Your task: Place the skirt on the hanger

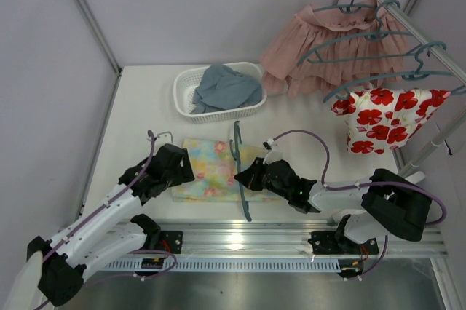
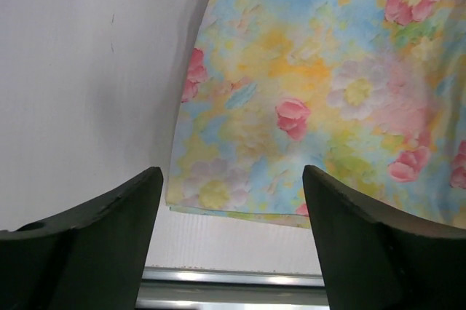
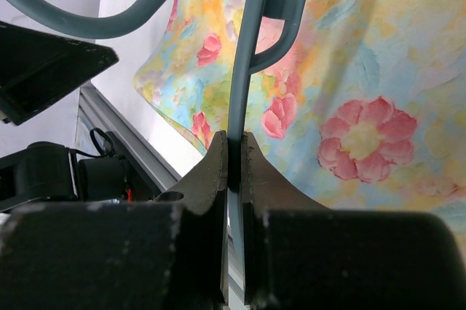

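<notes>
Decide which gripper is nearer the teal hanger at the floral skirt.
Right. The right gripper is clamped on the hanger; the left gripper hovers open over the skirt edge.

A white table (image 1: 138, 121) carries a pastel floral skirt (image 1: 207, 168), spread flat near the front edge just behind the metal rail (image 1: 240, 241), and a white plastic mesh basket (image 1: 233, 113) set apart toward the back wall

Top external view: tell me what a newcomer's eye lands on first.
The pastel floral skirt lies flat mid-table, with the teal hanger over its right part, pinched by the shut right gripper. The left gripper hangs open over the skirt's left edge. On the rail at upper right, a white garment with red flowers stands out.
</notes>
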Controlling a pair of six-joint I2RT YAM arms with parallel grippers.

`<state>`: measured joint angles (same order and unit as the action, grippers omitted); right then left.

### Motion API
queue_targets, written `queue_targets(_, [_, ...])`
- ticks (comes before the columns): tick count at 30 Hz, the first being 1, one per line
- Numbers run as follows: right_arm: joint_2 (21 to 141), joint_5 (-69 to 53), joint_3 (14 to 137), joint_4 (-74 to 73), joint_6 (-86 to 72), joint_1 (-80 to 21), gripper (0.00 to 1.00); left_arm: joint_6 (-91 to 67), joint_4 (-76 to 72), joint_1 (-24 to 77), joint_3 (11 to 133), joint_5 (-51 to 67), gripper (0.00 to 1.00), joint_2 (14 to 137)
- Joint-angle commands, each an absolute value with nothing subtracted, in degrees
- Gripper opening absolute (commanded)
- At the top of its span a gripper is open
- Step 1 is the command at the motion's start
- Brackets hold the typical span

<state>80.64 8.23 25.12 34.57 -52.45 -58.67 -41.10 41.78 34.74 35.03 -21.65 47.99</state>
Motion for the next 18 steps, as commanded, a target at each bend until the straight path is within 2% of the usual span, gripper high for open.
queue_targets(1, [80.24, 7.74, 25.84, 39.64, -51.33, -58.36, 0.00, -41.58, 45.52, 34.45, 41.29, -19.69, 0.85, 46.76])
queue_targets(4, [81.82, 6.60, 26.80, 40.51, -50.80, -58.36, 0.00, -38.17, 47.29, 34.45, 46.74, -19.08, 0.86, 46.93])
queue_targets(6, [82.97, 6.07, 27.07, 42.09, -50.80, -58.36, 0.00, -34.74, 43.70, 34.45, 48.25, -13.47, 0.84, 46.76])
queue_targets(8, [84.19, 5.71, 27.86, 42.97, -51.06, -58.36, 0.00, -33.49, 39.66, 34.63, 48.08, -6.20, 0.82, 46.58])
queue_targets(12, [87.00, 5.10, 29.35, 45.34, -52.38, -58.36, 0.00, -33.49, 29.56, 35.59, 45.09, -1.07, 0.81, 47.02])
queue_targets(18, [91.66, 3.87, 30.50, 52.11, -57.03, -58.45, 0.00, -34.28, 27.51, 36.47, 43.77, -1.84, 0.81, 50.27])
